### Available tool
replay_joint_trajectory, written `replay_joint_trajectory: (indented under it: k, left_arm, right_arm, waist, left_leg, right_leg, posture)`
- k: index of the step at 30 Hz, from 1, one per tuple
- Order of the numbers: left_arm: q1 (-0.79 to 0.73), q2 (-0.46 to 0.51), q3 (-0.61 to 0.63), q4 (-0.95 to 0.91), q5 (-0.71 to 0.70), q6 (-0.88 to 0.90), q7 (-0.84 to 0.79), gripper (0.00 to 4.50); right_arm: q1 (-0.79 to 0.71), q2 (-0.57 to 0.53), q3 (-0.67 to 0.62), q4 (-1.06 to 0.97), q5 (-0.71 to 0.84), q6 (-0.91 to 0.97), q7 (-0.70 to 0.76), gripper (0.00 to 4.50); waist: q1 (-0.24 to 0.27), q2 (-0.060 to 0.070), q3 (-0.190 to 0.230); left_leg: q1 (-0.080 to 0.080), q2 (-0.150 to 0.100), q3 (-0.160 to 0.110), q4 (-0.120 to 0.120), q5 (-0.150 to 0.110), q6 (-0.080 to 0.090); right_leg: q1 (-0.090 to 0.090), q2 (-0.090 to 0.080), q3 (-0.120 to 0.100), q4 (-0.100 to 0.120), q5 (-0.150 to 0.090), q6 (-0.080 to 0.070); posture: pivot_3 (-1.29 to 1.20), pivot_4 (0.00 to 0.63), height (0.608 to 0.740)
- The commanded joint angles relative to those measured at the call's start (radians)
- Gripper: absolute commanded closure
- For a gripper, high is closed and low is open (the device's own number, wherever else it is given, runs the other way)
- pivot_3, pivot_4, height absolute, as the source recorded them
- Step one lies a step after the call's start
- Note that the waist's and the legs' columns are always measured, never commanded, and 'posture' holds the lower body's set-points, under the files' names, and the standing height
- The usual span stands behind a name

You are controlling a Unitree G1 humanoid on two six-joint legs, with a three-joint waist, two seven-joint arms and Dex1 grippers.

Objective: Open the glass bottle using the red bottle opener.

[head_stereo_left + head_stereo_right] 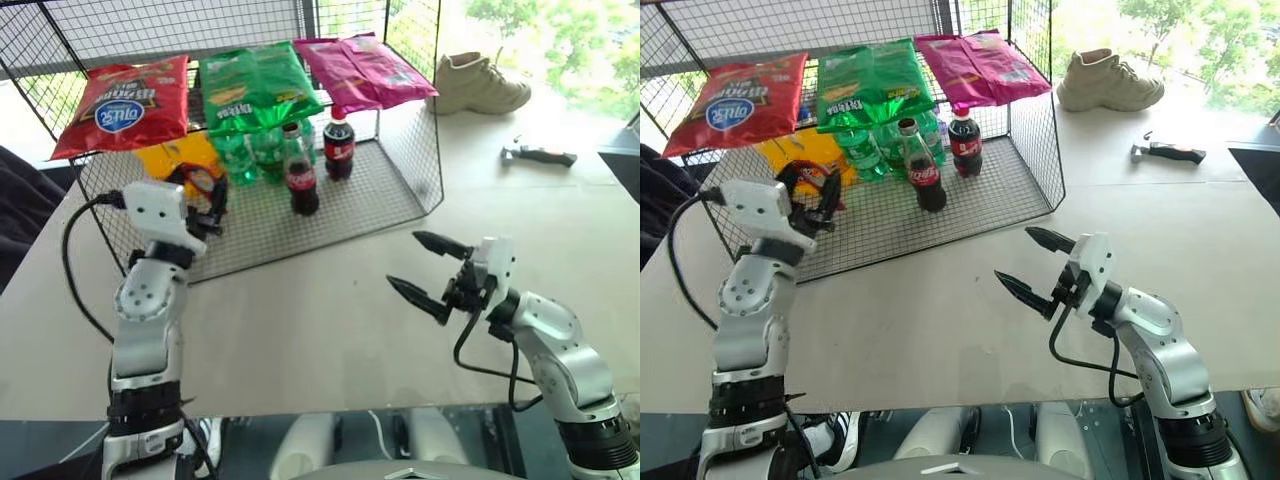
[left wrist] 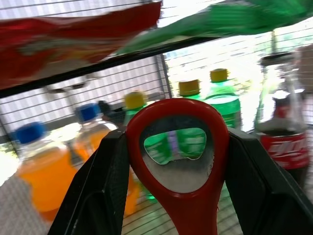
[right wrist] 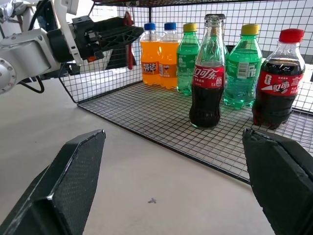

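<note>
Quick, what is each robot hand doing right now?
Left hand: closed on the red bottle opener.
Right hand: open, holding nothing.

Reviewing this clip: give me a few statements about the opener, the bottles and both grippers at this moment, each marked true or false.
1. The left gripper holds the red bottle opener. True.
2. The right gripper is clamped on the glass bottle. False: its fingers stand wide open over the table, apart from the bottle.
3. The glass bottle stands upright on the wire rack's floor. True.
4. The plastic cola bottle has a yellow cap. False: its cap is red.
5. The opener's head sits on the glass bottle's cap. False: it is off to the side, not touching it.
</note>
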Motion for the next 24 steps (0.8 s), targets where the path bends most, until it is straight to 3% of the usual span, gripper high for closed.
replay_joint_trajectory:
  k: [1, 14, 24]
  left_arm:
    - [-0.049, -0.016, -0.06, -0.047, -0.086, 0.057, -0.085, 2.32]
    - [-0.106, -0.112, -0.175, -0.084, -0.325, 0.299, -0.232, 2.32]
    - [-0.132, -0.24, -0.238, -0.033, -0.329, 0.353, -0.203, 2.32]
  right_arm:
    - [-0.027, -0.006, 0.003, -0.013, -0.039, -0.007, -0.031, 0.0]
    - [0.032, 0.026, 0.049, -0.129, -0.093, 0.042, -0.145, 0.0]
    - [-0.05, 0.014, 0.113, -0.211, -0.081, 0.309, -0.232, 0.0]
  waist:
    - [-0.002, 0.0, 0.0]
    - [-0.006, 0.0, 0.0]
    - [-0.004, 0.0, 0.0]
  left_leg:
    - [0.0, 0.0, 0.0, 0.0, 0.0, 0.0]
    - [0.0, 0.0, 0.0, 0.0, 0.0, 0.0]
    - [0.0, 0.0, 0.0, 0.001, 0.001, -0.001]
  right_leg:
    - [0.0, 0.0, 0.0, 0.0, 0.0, 0.0]
    - [0.0, 0.001, 0.001, 0.0, 0.0, 0.0]
    - [0.0, 0.002, 0.001, 0.001, 0.0, 0.0]
  posture:
    - [0.0, 0.15, 0.74]
    - [0.0, 0.15, 0.74]
    - [0.0, 0.15, 0.74]
